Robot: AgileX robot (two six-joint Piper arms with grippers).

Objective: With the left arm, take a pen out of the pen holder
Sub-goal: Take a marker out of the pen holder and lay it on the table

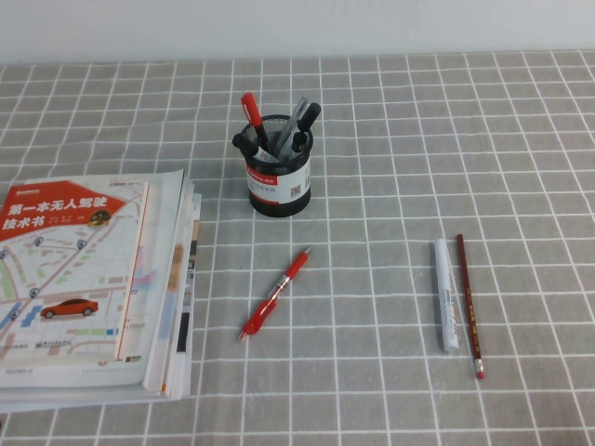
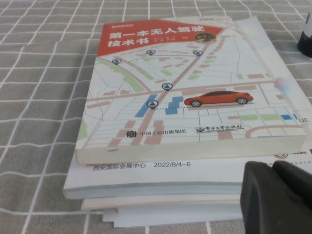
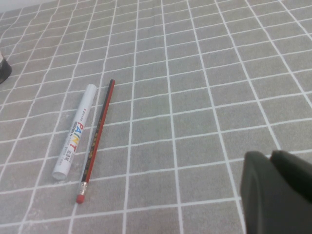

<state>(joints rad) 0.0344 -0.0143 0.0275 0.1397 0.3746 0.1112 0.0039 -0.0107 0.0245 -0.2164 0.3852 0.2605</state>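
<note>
Nearest of all, the left gripper (image 2: 272, 165) hangs just off the near edge of the book stack (image 1: 84, 269), its pincer narrow, both dark fingers pressed together and holding nothing. The right gripper (image 3: 270, 155) hangs over bare checked cloth (image 1: 372, 390) near the white marker and the pencil, its pincer likewise narrow and empty. Neither arm shows in the high view.

The stack fills the table's eight o'clock side; its top book has a red title band and a street map with a red car.

Toward six o'clock from the pen holder lies a red pen (image 1: 275, 294), flat on the cloth, its tip aimed at about one o'clock. At about four o'clock from the holder lie the white marker (image 1: 447, 295) and the pencil (image 1: 469, 305), side by side, almost touching, both running nearly along the six-to-twelve line; the pencil's red eraser is its near end.

Farthest stands the black mesh pen holder (image 1: 277, 177), upright, well apart from both grippers. In it a red-capped pen (image 1: 253, 110) leans toward eleven o'clock, and grey and black pens (image 1: 302, 116) lean toward one.
</note>
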